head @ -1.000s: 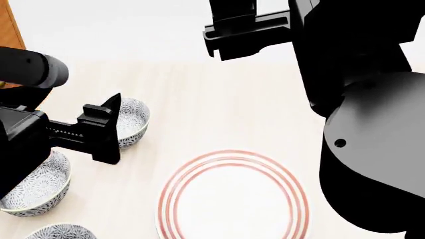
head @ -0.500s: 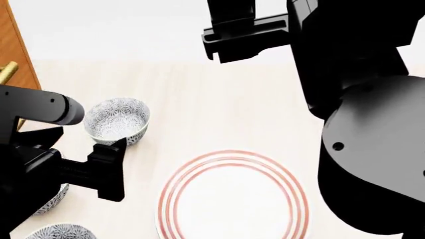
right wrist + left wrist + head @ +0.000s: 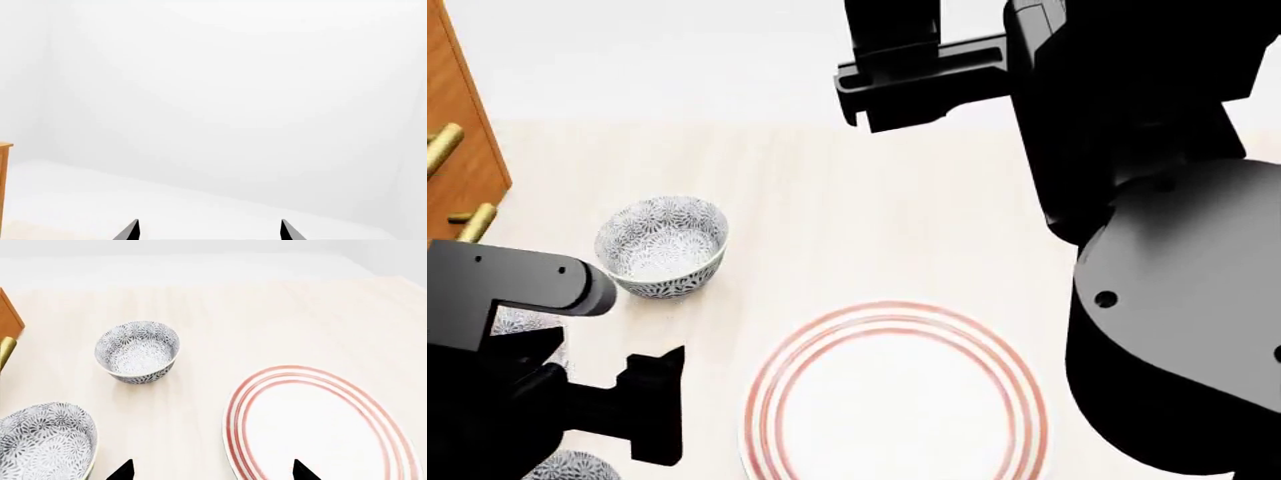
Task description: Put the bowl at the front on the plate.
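Counting it up: three patterned bowls show in the head view, one at the back (image 3: 662, 246), one mostly hidden behind the left arm (image 3: 527, 325), and one peeking in at the bottom edge (image 3: 571, 466). One plate (image 3: 894, 395) with red rings. Two brass handles (image 3: 443, 148) (image 3: 477, 222) on the wooden cabinet.

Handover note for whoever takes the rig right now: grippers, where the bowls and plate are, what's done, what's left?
Left gripper: open, empty, low over the table between the bowls and the plate.
Right gripper: open, empty, raised, facing bare background.
Front bowl: at the head view's bottom edge, mostly hidden by the left arm. Middle bowl and far bowl sit on the table left of the plate.
Done: nothing grasped; plate holds no bowl.
Left: grasp the front bowl, set it on the plate.
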`<state>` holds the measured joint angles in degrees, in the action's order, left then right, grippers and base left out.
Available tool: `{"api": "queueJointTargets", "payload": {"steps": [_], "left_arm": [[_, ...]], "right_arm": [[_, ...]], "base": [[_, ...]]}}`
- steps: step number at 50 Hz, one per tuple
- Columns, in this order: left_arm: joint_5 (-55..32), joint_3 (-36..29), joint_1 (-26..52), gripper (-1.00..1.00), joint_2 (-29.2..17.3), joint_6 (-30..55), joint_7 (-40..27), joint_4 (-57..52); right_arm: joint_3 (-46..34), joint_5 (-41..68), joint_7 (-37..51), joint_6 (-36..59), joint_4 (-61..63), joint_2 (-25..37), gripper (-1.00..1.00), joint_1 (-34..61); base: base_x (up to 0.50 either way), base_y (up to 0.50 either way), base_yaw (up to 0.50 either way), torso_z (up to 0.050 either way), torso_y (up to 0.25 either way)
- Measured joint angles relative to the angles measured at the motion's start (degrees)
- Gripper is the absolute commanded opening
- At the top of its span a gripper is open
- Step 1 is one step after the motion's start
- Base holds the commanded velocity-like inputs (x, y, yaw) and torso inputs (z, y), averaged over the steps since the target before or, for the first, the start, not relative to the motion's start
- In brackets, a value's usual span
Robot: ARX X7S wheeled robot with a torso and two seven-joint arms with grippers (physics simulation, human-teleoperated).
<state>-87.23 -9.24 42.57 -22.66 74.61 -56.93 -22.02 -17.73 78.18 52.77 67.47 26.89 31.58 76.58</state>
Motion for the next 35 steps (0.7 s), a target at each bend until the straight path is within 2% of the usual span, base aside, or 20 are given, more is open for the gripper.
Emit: {"api": "queueJointTargets", "payload": {"steps": [35], "left_arm": [[4.7, -2.8, -7.1, 1.0, -2.3, -2.9, 4.1, 0.0]], "right_arm": [[-0.9, 0.0, 0.0, -0.7, -0.2, 0.3, 1.0, 0.4]], "base": [[0.0, 0.0, 0.0, 0.0, 0.0]]}}
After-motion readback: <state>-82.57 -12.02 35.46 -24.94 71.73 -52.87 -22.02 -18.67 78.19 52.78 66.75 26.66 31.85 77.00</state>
